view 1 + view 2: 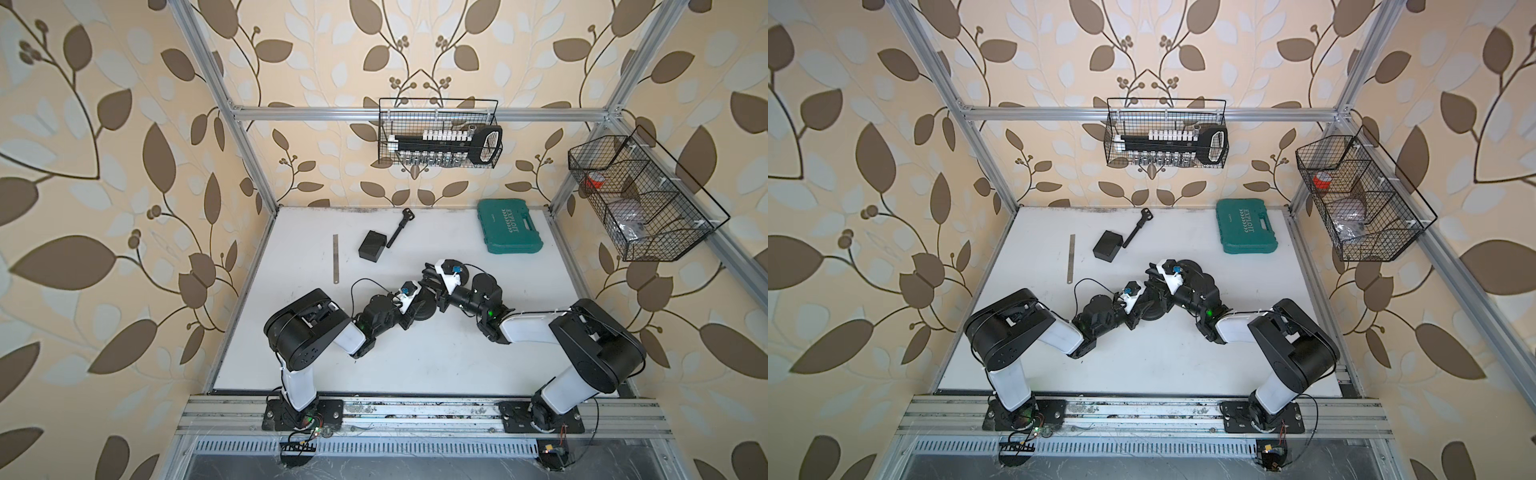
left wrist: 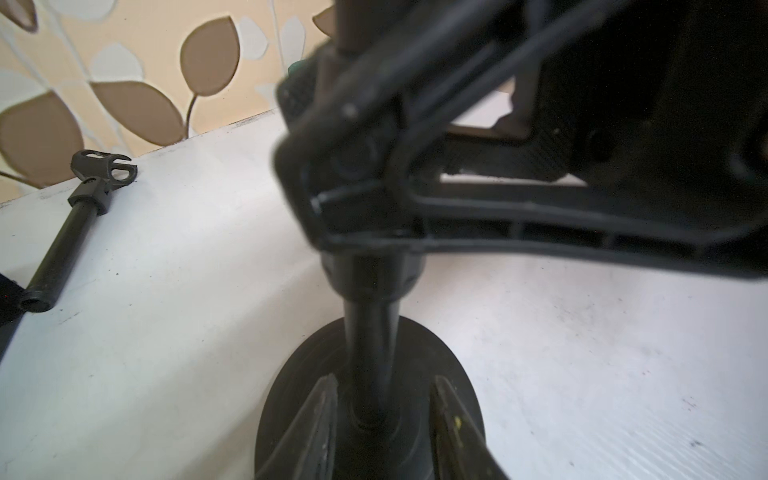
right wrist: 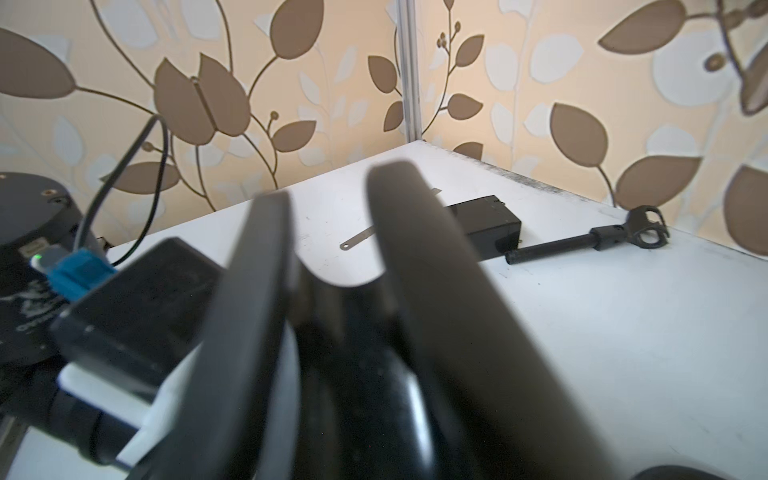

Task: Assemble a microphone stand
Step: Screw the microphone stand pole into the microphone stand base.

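Short black pole [image 2: 372,332] stands upright in round black disc base [image 2: 297,370] mid white table [image 2: 582,353]; R hand [image 3: 332,232] clamped on it high up, L hand [image 2: 384,380] sits low w/ fingers [image 2: 320,409] apart, just off either side. Best close L on pole low down & keep it plumb as R lets go, then fetch black clip-topped rod [image 3: 582,241] lying by black box [image 3: 490,224].
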{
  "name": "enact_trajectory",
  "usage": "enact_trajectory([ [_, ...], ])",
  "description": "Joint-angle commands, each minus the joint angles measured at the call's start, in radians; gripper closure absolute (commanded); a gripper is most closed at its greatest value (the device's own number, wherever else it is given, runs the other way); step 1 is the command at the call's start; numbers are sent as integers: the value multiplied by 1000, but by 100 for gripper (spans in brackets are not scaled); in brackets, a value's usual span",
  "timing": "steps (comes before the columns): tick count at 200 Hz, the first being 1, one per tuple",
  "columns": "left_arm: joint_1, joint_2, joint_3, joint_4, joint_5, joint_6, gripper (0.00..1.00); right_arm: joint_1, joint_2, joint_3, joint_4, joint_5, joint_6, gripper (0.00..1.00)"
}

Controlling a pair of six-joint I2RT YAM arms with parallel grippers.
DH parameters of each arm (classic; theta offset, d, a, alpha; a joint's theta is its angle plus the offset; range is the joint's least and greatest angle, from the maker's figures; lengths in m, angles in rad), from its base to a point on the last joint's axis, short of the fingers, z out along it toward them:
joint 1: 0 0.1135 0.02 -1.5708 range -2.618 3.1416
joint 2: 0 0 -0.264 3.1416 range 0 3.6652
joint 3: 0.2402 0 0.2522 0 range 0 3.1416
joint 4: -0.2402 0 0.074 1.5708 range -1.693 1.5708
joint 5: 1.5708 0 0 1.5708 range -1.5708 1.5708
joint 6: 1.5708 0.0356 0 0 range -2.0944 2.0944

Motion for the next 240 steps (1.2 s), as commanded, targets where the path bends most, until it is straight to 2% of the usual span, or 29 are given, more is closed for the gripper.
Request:
enact_trajectory([
  [1,-4,-35,21,-7,22,-4,62,62,1,-56,-200,304,67,100],
  [21,-4,-27,39,-7,21,-1,63,154,-13,-52,-251,500,86,100],
  [45,-4,-16,59,4,16,0,65,225,-11,-49,-277,613,119,100],
  [70,-2,-8,90,-11,25,-13,67,254,-10,-43,-288,633,133,100],
  [93,-1,-4,113,-43,28,-12,71,253,-23,-40,-294,589,129,100],
  [117,0,3,111,-34,22,-2,82,221,-30,-33,-292,463,113,100],
  [140,0,5,98,-33,11,6,89,140,-36,-39,-257,264,98,80],
  [157,0,-2,84,-36,0,5,90,83,-52,-27,-280,109,35,59],
  [175,0,-7,75,-54,-18,2,91,45,-69,-6,-335,-2,-55,51],
  [199,0,-12,51,-48,-24,-13,92,-44,-72,0,-333,-169,-100,44],
  [210,0,-14,35,-38,-25,-21,92,-85,-65,9,-343,-246,-125,34],
  [240,-1,-39,-11,-35,-22,-42,92,-157,-25,40,-318,-409,-147,33],
])
